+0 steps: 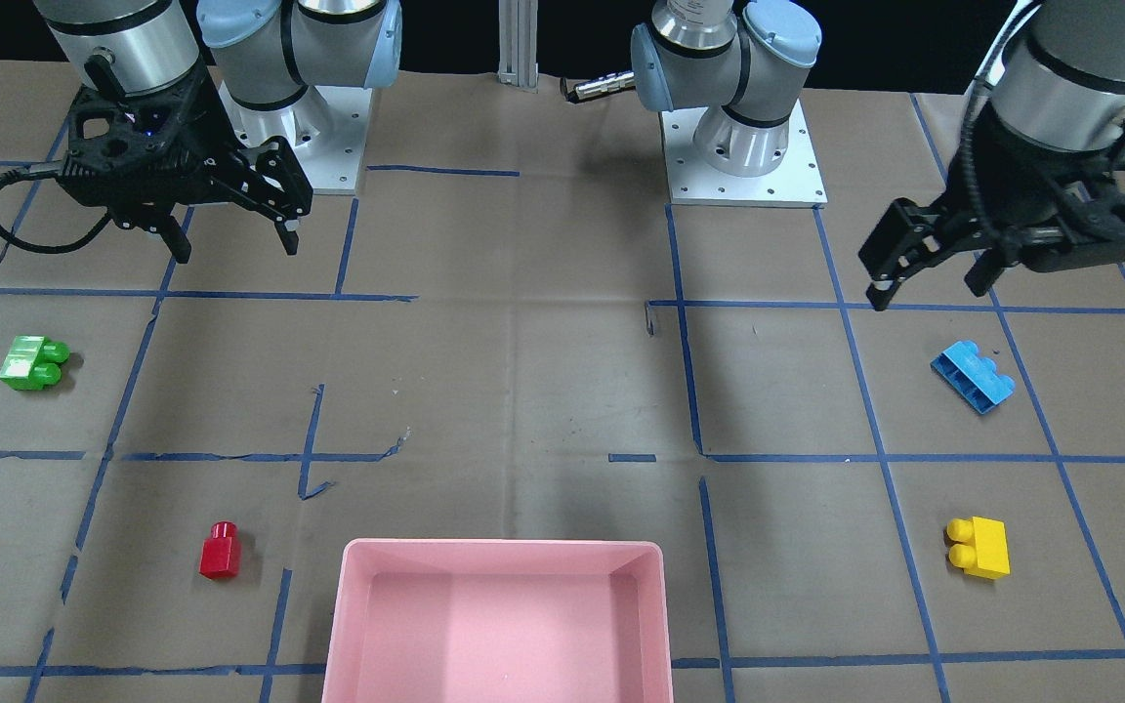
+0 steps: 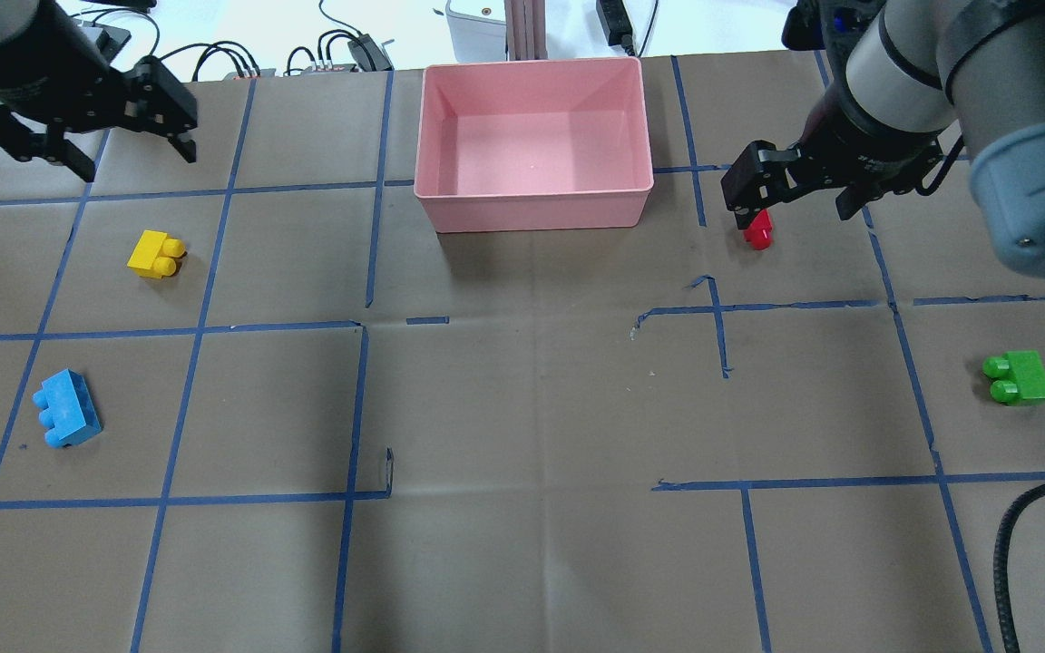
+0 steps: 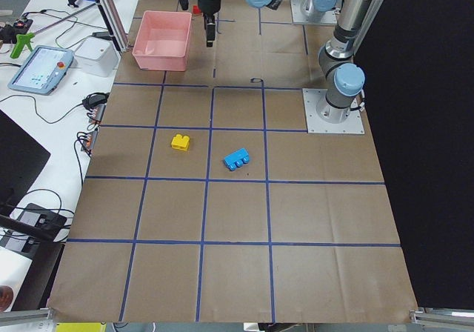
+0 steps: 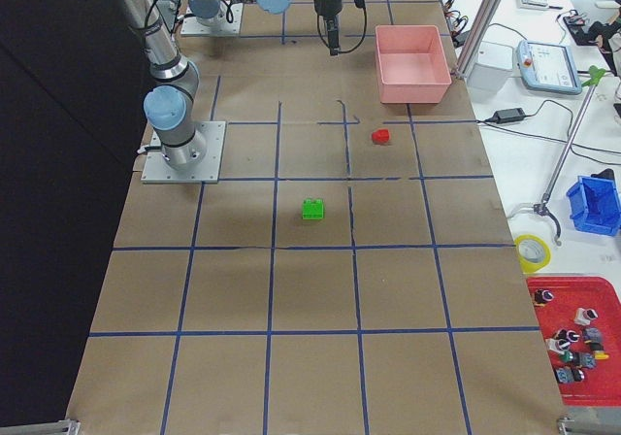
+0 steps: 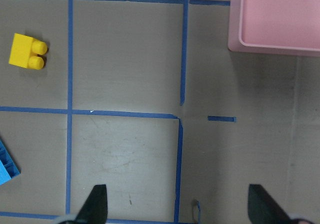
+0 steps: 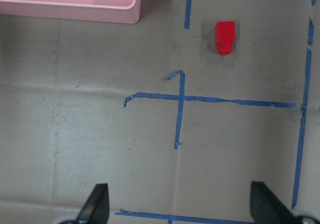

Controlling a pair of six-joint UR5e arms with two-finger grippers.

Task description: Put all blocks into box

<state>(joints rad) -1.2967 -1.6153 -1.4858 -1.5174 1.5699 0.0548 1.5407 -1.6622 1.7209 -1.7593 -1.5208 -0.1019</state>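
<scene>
Overhead exterior | box [image 2: 532, 210] empty; four blocks [image 2: 155, 254] scattered outside, two on each arm's side | left gripper [image 2: 137, 163], right gripper [image 2: 795, 216] spread wide, empty, raised | judged poised for first picks

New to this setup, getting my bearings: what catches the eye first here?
An empty pink box sits at the far edge of the table, centred. Scattered around lie a yellow brick and blue brick on the robot's left, a red brick and green brick on its right. The left gripper and right gripper hang open, holding nothing.
</scene>
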